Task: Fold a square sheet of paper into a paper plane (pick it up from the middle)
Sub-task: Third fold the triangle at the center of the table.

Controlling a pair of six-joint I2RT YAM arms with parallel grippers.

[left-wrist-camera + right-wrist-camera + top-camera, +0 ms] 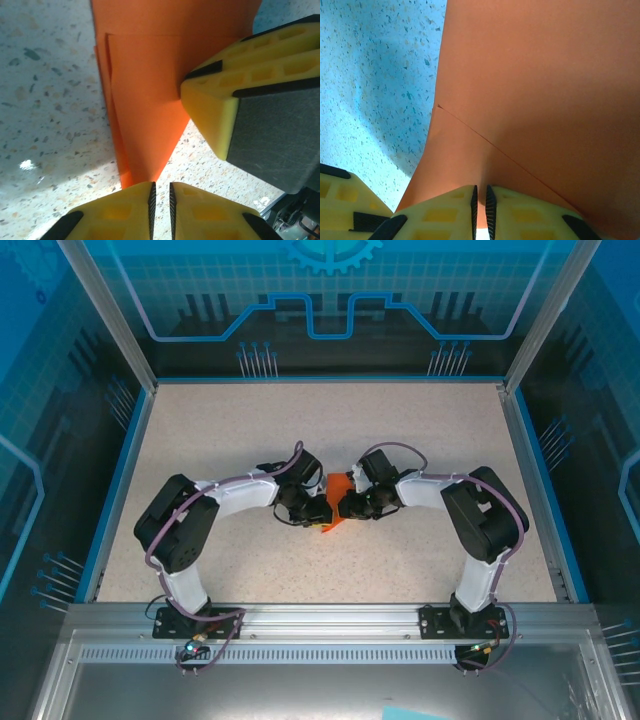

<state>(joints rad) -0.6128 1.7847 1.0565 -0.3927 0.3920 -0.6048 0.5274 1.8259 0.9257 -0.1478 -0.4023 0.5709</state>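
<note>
Left tool [161,186] slightly open near paper plane [150,100] tip, right tool [480,189] part open over the paper, speckled table [50,100] beneath

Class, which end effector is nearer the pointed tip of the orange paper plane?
Left. The left end effector is slightly open close to that tip; the right end effector is part open over the paper, farther up.

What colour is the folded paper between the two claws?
Plain bright orange; the paper plane shows best in the right wrist view.
</note>
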